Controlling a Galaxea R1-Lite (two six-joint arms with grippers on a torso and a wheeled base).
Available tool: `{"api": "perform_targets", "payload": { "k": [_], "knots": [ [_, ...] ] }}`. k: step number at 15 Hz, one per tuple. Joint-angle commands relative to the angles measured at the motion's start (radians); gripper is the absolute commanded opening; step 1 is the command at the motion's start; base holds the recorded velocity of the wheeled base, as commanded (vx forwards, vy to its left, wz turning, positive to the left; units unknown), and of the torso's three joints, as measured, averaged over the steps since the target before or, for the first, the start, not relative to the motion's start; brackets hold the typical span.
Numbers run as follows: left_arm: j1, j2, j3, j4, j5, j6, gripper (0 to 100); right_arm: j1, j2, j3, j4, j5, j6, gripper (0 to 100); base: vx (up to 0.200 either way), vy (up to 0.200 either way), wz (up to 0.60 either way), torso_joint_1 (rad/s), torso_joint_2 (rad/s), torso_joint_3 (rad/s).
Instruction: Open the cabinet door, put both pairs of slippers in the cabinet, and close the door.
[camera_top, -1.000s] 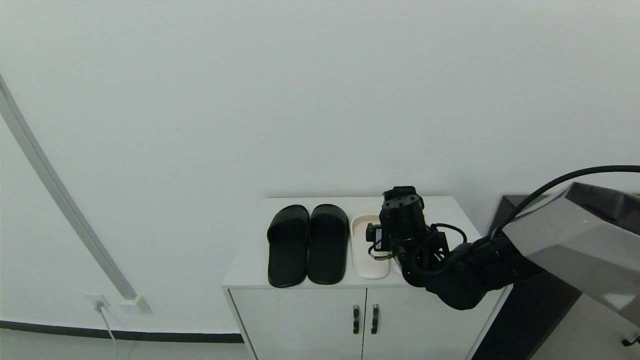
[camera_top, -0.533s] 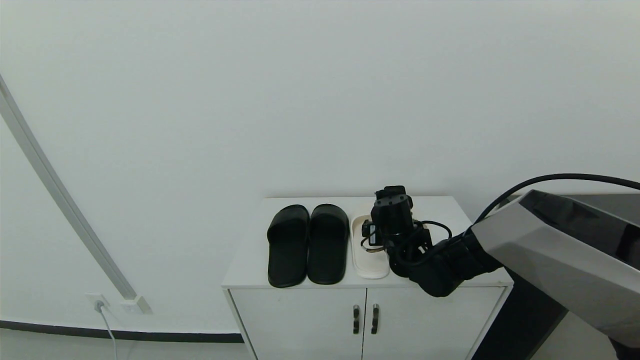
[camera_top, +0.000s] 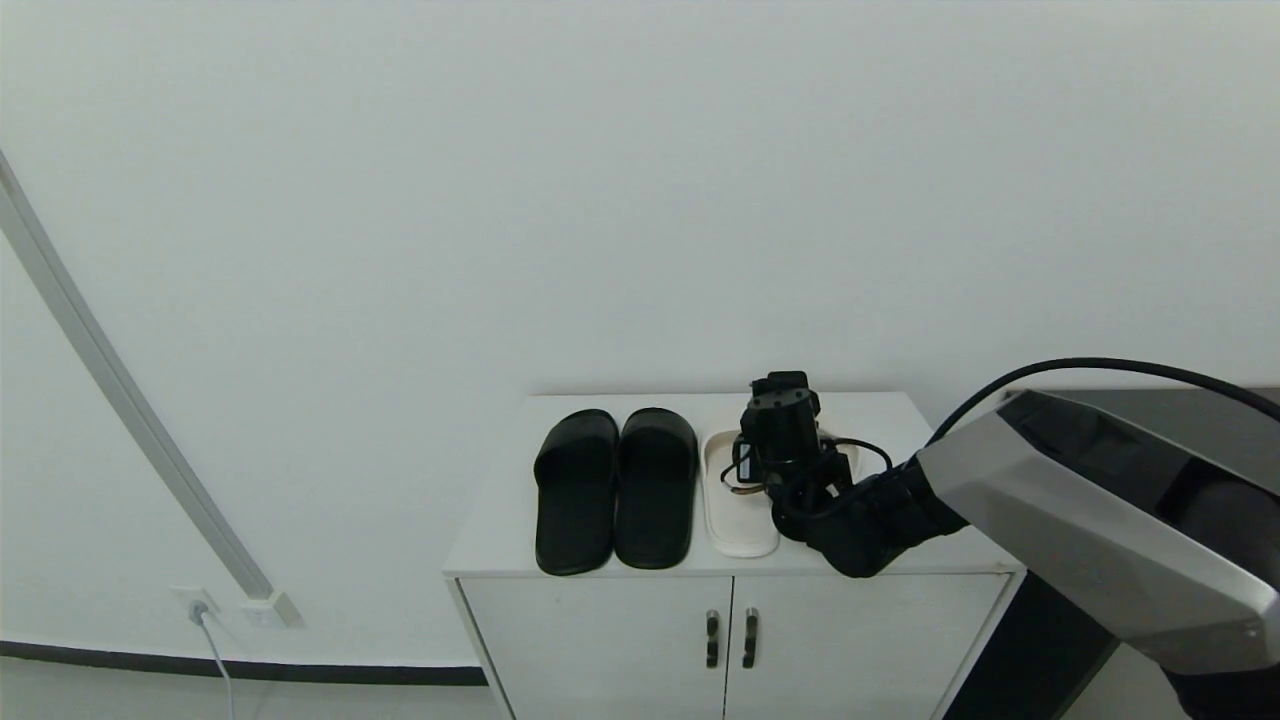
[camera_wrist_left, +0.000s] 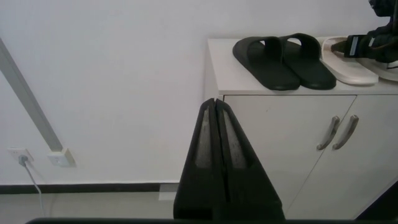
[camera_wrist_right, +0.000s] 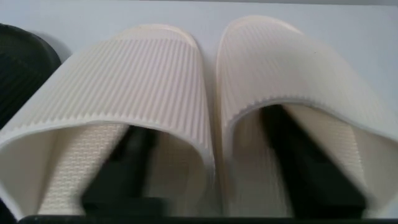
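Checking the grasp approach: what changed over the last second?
The right gripper pushed farther in over the cabinet top, toward the wall and slightly to the robot's left. Its open fingers now sit one inside each of the white slippers. Nothing is lifted. The white slippers, black slippers and closed cabinet doors stayed put.

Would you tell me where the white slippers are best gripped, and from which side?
Probably pinch the straps' neighbouring edges together, coming from the heel ends at the front of the cabinet: the white slippers lie side by side, straps arched open towards that side.
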Motion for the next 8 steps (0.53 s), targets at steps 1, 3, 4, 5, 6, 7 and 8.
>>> {"api": "perform_targets", "payload": {
  "k": [1,3,4,5,6,7,8],
  "knots": [
    [0.000,0.001,-0.001,0.000,0.001,0.000,0,-0.001,0.003,-0.004,-0.001,0.001,0.000,0,0.000,0.000,0.00,0.000,0.00,0.000],
    [0.000,0.001,-0.001,0.000,0.001,-0.001,0,-0.003,0.003,-0.002,-0.001,0.002,0.000,0,0.000,0.000,0.00,0.000,0.00,0.000],
    [0.000,0.001,0.000,0.000,0.001,-0.001,0,-0.003,0.003,-0.002,-0.001,0.002,-0.003,0,0.000,0.000,0.00,0.000,0.00,0.000],
    [0.000,0.001,-0.001,0.000,0.001,-0.001,0,-0.003,0.003,-0.002,-0.002,0.002,-0.004,0,0.000,0.000,0.00,0.000,0.00,0.000],
    [0.000,0.001,0.000,0.000,0.001,-0.001,0,-0.003,-0.008,0.004,-0.013,0.002,-0.006,0,0.000,0.000,0.00,0.000,0.00,0.000],
    [0.000,0.001,0.000,0.000,0.001,-0.001,0,-0.003,-0.038,0.018,-0.020,0.001,-0.008,0,0.000,0.000,0.00,0.000,0.00,0.000],
    [0.000,0.001,0.000,0.000,0.002,-0.004,0,-0.003,-0.080,0.048,-0.022,0.002,-0.012,0,0.000,0.000,0.00,0.000,0.00,0.000]
  ]
}}
